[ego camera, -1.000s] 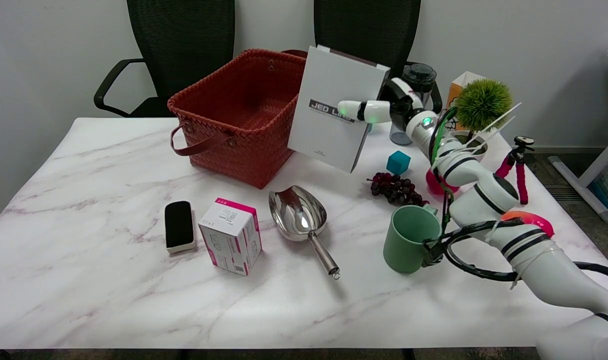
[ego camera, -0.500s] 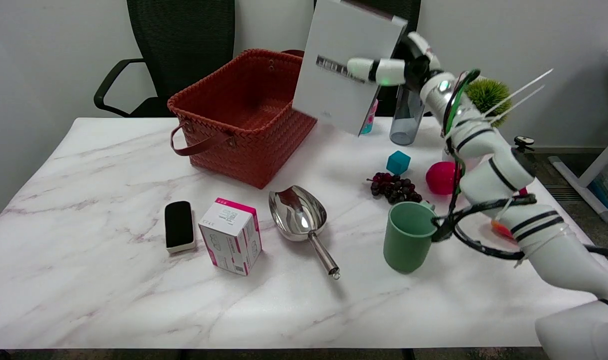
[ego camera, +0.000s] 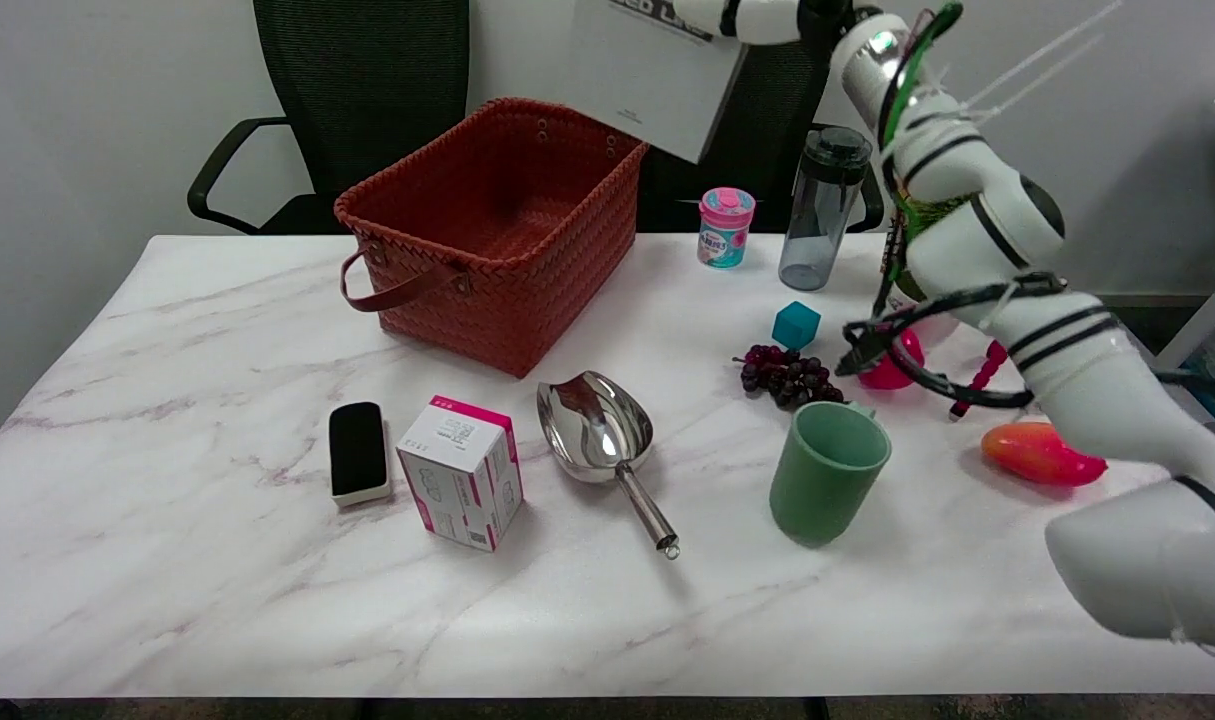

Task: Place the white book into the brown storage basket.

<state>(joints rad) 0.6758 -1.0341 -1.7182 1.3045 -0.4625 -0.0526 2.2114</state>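
Head view shows the white book (ego camera: 647, 75) far higher than a second ago, its top now cut off by the upper edge of the picture. It hangs in the air above the back right corner of the brown storage basket (ego camera: 492, 225), clear of the rim and not yet inside. The robot hand (ego camera: 757, 18) grasps the book by its right edge, fingers across the cover; most of the hand is out of sight at the top. The arm has swung up with it, uncovering a pink-lidded cup (ego camera: 725, 227) and a dark water bottle (ego camera: 817, 205) at the back of the bench (ego camera: 217, 600).

Nearer on the bench lie a teal cube (ego camera: 796, 325), a bunch of dark grapes (ego camera: 789, 376), a green mug (ego camera: 825, 472) and a steel scoop (ego camera: 602, 440). A pink-and-white box (ego camera: 462, 470) and a black eraser (ego camera: 357, 452) sit to the left. Nothing stands between book and basket.
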